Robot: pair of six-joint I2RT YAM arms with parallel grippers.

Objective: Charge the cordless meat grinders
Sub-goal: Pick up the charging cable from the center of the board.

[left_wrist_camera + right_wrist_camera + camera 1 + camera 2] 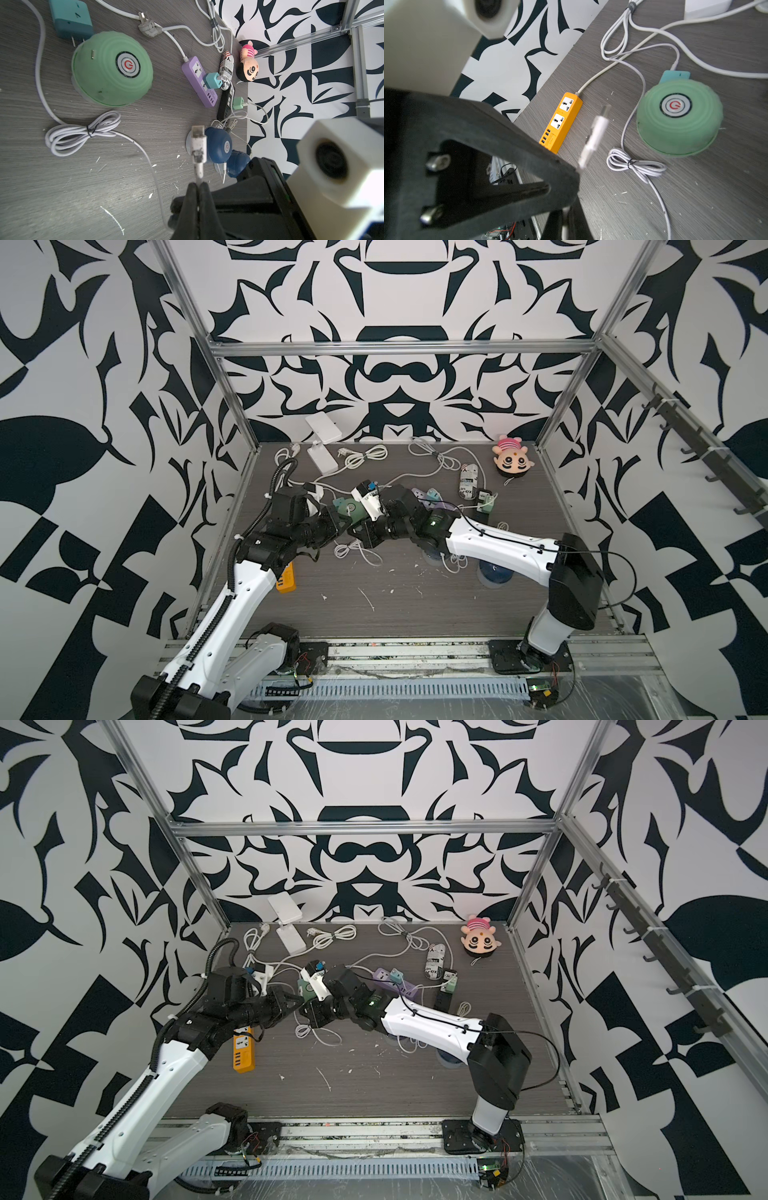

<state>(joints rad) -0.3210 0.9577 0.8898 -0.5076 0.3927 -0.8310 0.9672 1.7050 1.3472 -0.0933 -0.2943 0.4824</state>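
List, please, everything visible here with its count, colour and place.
mint grinder: one, green, mid-table
navy grinders: two, blue, beneath right arm
purple strip, black strip: one each, right half
orange strip: one, near left edge
plug cubes: cyan in purple strip, green in black
teal adapter: one, beside mint grinder
white boxes: two, back
plush toy: one, pink, back right corner
newsprint roll: one, near plush toy
loose cables: several, white, back
white USB cable: one, held mid-table
arms: two, white-black, meeting mid-table
left hand, right hand: black, both shut on that cable
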